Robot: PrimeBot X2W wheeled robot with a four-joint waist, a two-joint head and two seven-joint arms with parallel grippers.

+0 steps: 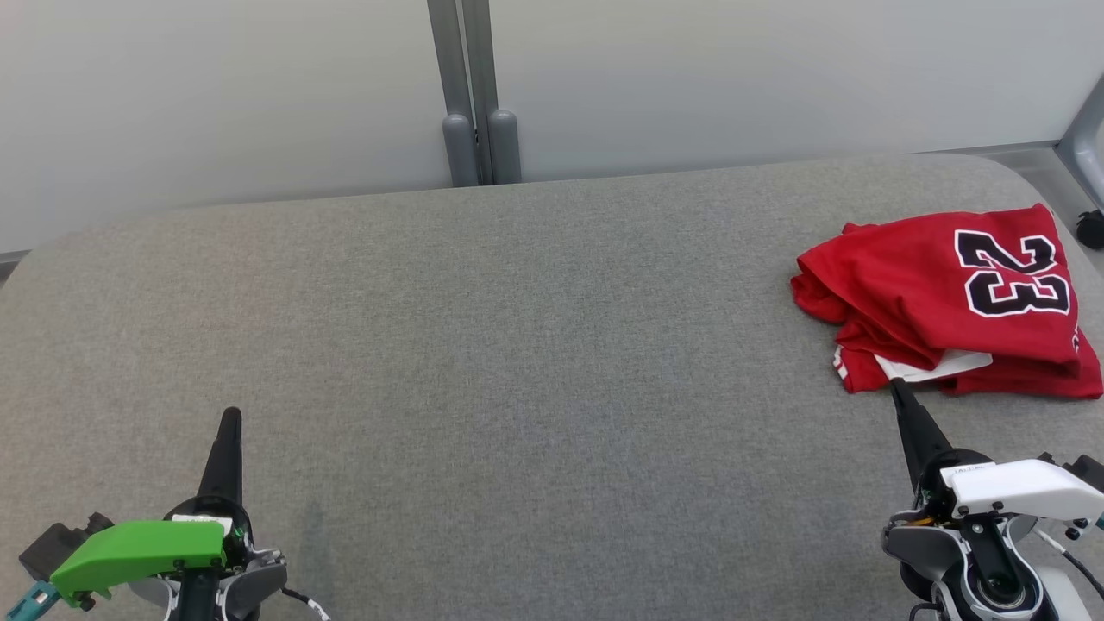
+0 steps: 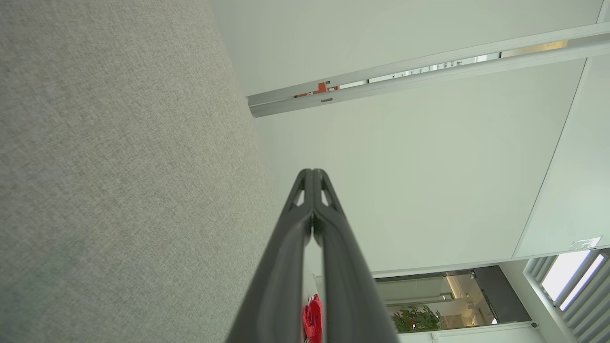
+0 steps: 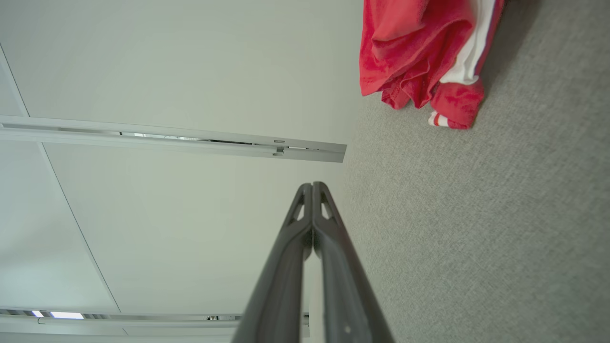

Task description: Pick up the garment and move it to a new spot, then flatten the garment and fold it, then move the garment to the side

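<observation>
Red jersey [image 1: 949, 293] lies folded on the grey table [image 1: 517, 345], near its right end, long axis running sideways. Well left of the jersey and nearer the robot, the left gripper [image 1: 231, 418] hovers pinched closed and empty. The right gripper [image 1: 895, 386], also closed on nothing, points forward with its tip at the jersey's near hem; I cannot tell whether it touches.

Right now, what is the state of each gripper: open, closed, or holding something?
Left gripper: closed, holding nothing.
Right gripper: closed, holding nothing; the red fabric jersey with number 23 lies apart from its fingertips.
</observation>
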